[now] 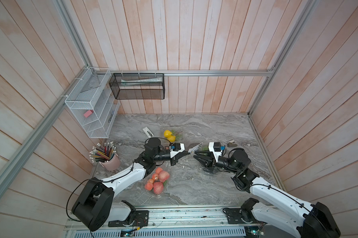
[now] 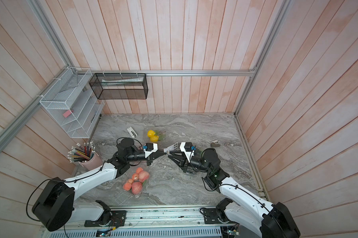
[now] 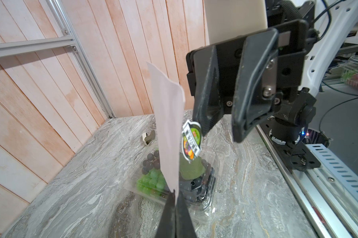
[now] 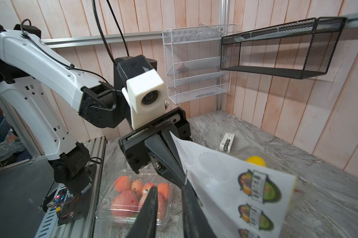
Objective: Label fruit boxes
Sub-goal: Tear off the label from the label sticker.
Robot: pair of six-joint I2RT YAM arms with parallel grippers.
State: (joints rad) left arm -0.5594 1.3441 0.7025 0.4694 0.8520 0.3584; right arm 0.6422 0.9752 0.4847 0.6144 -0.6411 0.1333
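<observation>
Label-peeling step in hand: left end effector (image 3: pixel 175 192) clamped on the sticker sheet (image 3: pixel 167 127), right end effector (image 3: pixel 221 135) partly spread with a label (image 3: pixel 191 142) clinging to one fingertip (image 3: pixel 203 123); next move likely calls for pressing it onto the grape box (image 3: pixel 151 182) lying below both

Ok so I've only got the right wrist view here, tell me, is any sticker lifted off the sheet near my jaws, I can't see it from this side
Observer: Yes. In the left wrist view one sticker juts past the edge of the sticker sheet. It rests against one fingertip of the right gripper, whose jaws stand apart.
Operator: And where's the grape box? It's nowhere in my picture.
Observer: The grape box lies on the table under the right gripper, with green grapes showing through its clear lid.
</observation>
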